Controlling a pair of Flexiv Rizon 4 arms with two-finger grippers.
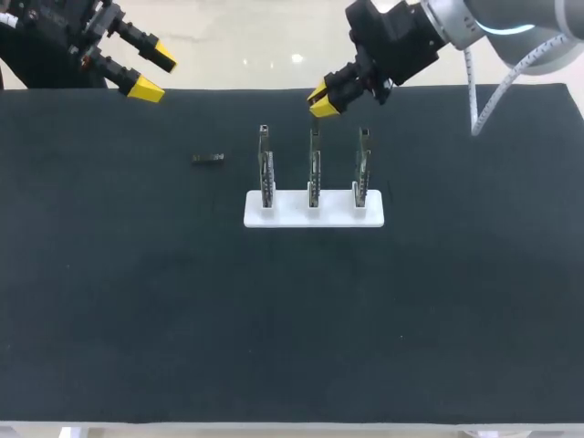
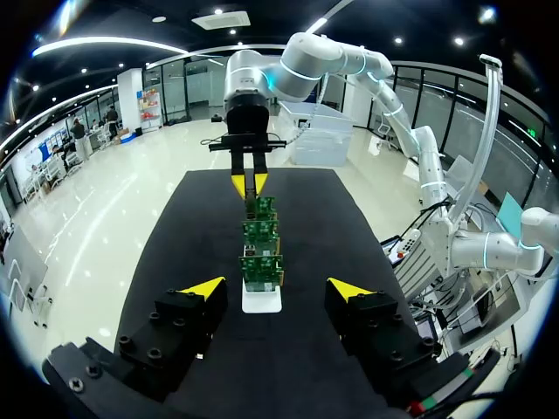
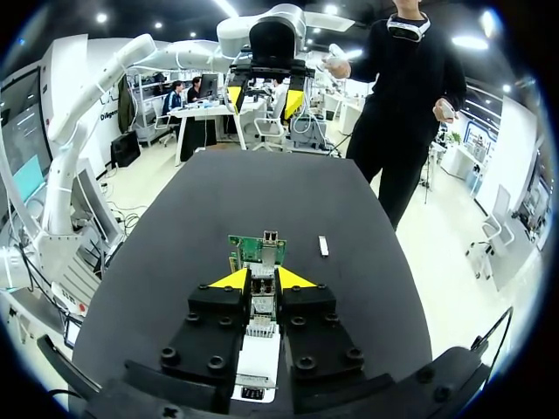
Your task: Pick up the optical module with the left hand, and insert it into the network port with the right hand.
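Observation:
My right gripper (image 1: pixel 321 99) hangs just over the top of the middle board (image 1: pixel 313 169), one of three green circuit boards standing upright in a white base (image 1: pixel 313 215). In the right wrist view a slim grey metal optical module (image 3: pixel 261 305) sits between the yellow tips, and the right gripper (image 3: pixel 263 279) is shut on it. My left gripper (image 1: pixel 153 73) is open and holds nothing at the table's far left corner. From the left wrist view, the left gripper (image 2: pixel 278 288) looks along the row of boards (image 2: pixel 260 253) toward the right gripper (image 2: pixel 249 184).
A small dark oblong piece (image 1: pixel 208 159) lies flat on the black mat to the left of the boards, also seen beside the far board as that small piece (image 3: pixel 323 246). The black mat (image 1: pixel 292 319) stretches to the front edge.

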